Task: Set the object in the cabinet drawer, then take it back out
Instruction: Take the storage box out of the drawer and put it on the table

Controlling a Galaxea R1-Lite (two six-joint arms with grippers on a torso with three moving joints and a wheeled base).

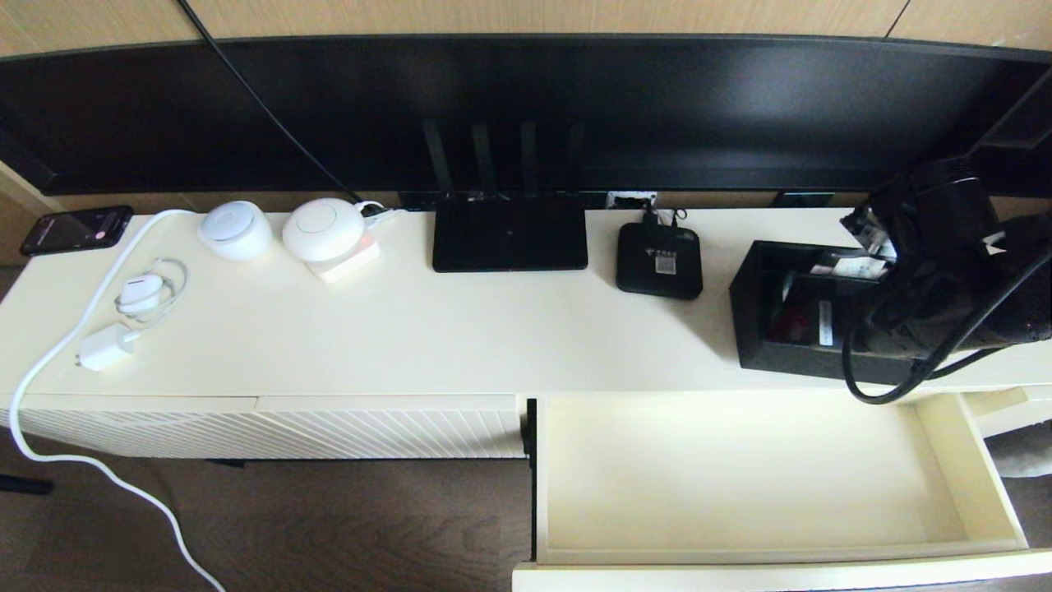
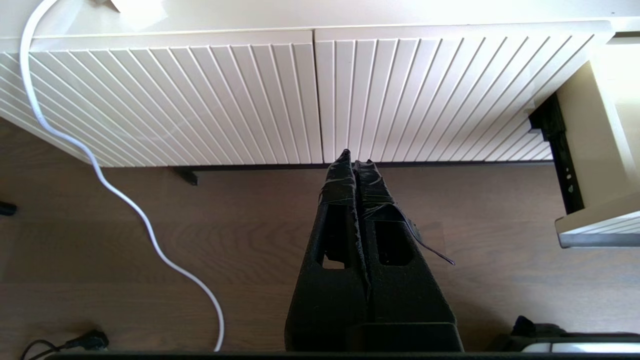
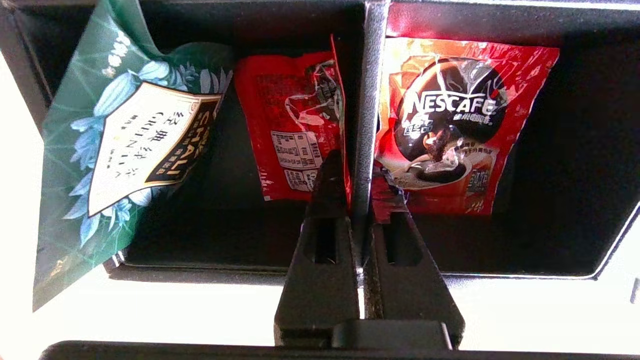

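Note:
The black organizer box (image 1: 768, 333) stands on the cabinet top at the right, just behind the open drawer. In the right wrist view its upright inner divider (image 3: 369, 75) runs between two red packets (image 3: 295, 125) (image 3: 445, 125), with a green tea packet (image 3: 125, 150) at one side. My right gripper (image 3: 357, 170) is shut on that divider, one finger on each side. The right wrist (image 1: 945, 247) covers the box's right part in the head view. The cabinet drawer (image 1: 740, 469) is pulled out and its cream interior is bare. My left gripper (image 2: 356, 159) hangs shut over the floor, before the cabinet front.
On the cabinet top are a flat router (image 1: 509, 234), a small black box with a sticker (image 1: 659, 261), two white round devices (image 1: 237, 230) (image 1: 325, 228), a phone (image 1: 76, 228) and a charger with a white cable (image 1: 107, 345). The diagonal-ribbed panel (image 1: 271, 432) is shut. A TV (image 1: 526, 107) stands behind.

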